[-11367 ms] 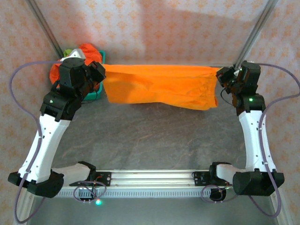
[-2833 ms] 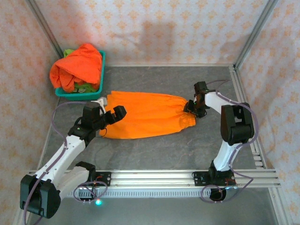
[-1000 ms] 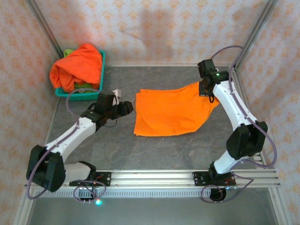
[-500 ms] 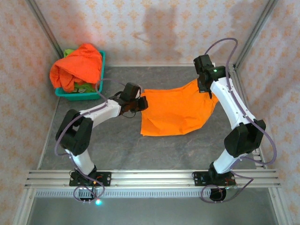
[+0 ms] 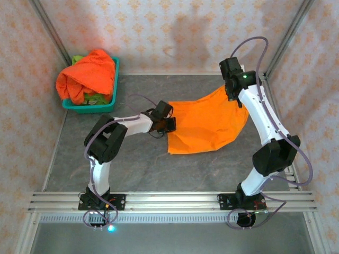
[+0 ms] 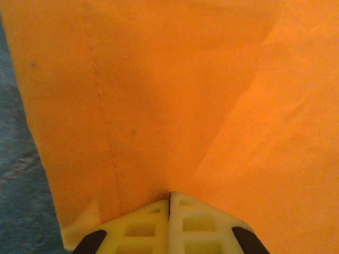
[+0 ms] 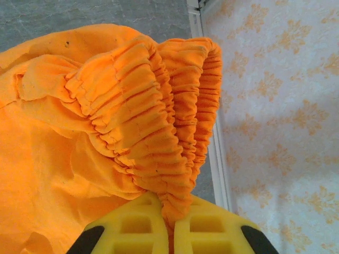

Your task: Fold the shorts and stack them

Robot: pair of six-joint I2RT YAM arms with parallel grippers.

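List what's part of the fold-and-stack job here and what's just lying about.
Job:
- orange shorts at mid-table, clamped by the left gripper and the right gripper
- second orange shorts, heaped in the basket
- green shorts, under that heap

Lying about:
- teal basket
- gray table
- front rails

You have: teal basket (image 5: 92, 107) at the bench's (image 5: 159, 169) far-left corner; patterned walls (image 5: 159, 32); metal rail (image 5: 169, 200) along the near edge.

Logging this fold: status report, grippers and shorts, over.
Left gripper shut on orange shorts, plain edge. Right gripper shut on gathered waistband. Teal basket at far left, apart from them.
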